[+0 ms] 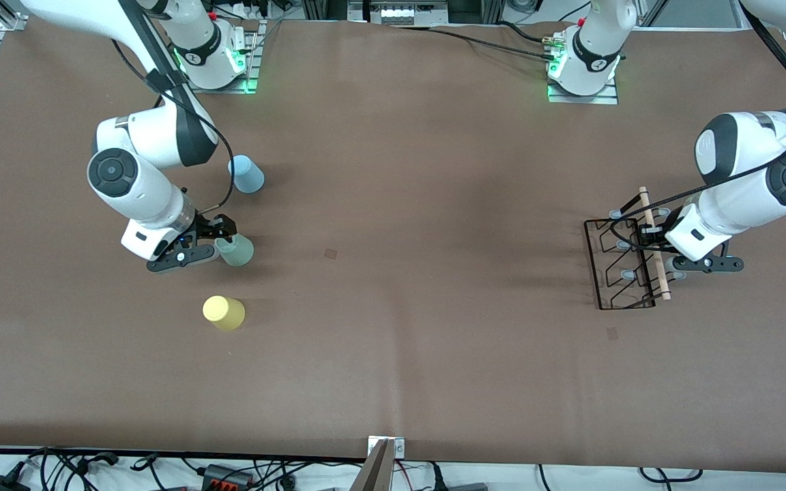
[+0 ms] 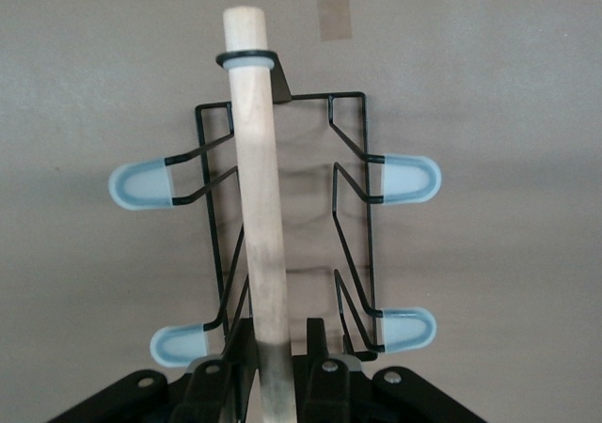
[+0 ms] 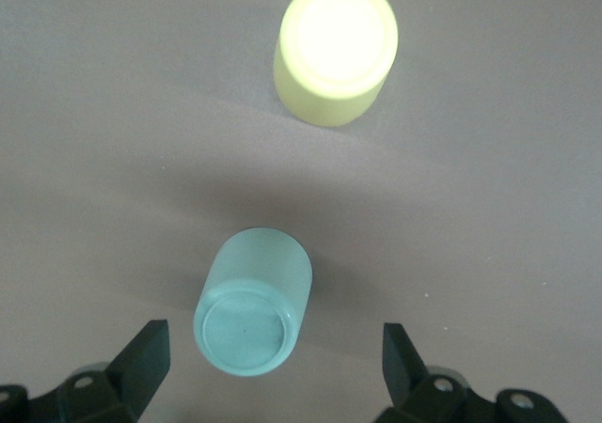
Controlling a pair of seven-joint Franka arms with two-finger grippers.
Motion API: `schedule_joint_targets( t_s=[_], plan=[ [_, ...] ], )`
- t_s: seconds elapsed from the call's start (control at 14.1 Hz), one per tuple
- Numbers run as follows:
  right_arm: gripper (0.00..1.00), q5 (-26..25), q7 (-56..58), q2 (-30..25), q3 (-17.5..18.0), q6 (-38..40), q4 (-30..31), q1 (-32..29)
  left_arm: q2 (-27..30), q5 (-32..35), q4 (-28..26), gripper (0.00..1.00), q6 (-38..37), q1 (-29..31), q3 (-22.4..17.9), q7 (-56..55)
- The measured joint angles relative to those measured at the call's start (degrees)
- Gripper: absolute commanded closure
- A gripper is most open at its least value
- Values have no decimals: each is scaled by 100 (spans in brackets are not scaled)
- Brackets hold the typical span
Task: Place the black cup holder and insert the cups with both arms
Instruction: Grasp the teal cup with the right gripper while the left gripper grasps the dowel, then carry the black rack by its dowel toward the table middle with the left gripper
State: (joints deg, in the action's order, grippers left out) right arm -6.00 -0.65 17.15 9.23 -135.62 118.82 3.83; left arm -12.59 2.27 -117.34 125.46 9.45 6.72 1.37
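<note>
Fingers (image 2: 324, 385) of your left gripper (image 1: 659, 240) pinch the light wooden rod handle (image 1: 653, 243) of the black cup holder (image 1: 621, 262), which sits toward the left arm's end of the table (image 1: 420, 307). Your left wrist view makes that grasp plain, the rod (image 2: 259, 216) running down between the black pads, while the front view shows only the gripper body lying over the rack. That wrist view lets you count four pale grey-tipped pegs (image 2: 141, 185), two on each side of the wire frame (image 2: 350, 207); any others fall outside it. Your right gripper (image 1: 219, 240) is spread wide, its fingers (image 3: 141, 362) standing apart on either side of the grey-green cup (image 3: 254, 315), which lies just beside them toward the right arm's end of the table. From the front you cannot tell whether the fingers touch that cup (image 1: 236, 250); the right wrist view shows clear gaps on both sides. You have three cups in all: the grey-green one, the yellow cup (image 1: 224, 312) nearer the front camera, also seen from the right wrist (image 3: 337, 47), and the light blue cup (image 1: 246, 174) farther from it, which only the front view shows.
</note>
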Motion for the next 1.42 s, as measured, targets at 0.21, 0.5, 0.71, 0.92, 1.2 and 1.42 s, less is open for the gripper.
schedule_joint_targets(
  t_s=[0.21,0.5,0.71,0.92,1.2,1.42],
  plan=[
    [0,0,-134,73,0,-423,303,0,9,1,-1,99,2,1,1,0],
    [0,0,-257,175,0,-520,351,0,18,1,93,99,15,-3,41,1],
    [0,0,-306,233,0,-569,405,0,52,2,690,99,-509,-125,247,5],
    [0,0,-501,285,0,-671,496,0,89,3,1072,99,-883,-520,635,-189],
    [0,0,-644,291,0,-691,521,1,-132,1,1147,99,-884,-1487,791,-1284],
    [0,0,-655,292,1,-696,522,3,-508,3,1583,99,-854,-2247,811,-2559]
  ],
)
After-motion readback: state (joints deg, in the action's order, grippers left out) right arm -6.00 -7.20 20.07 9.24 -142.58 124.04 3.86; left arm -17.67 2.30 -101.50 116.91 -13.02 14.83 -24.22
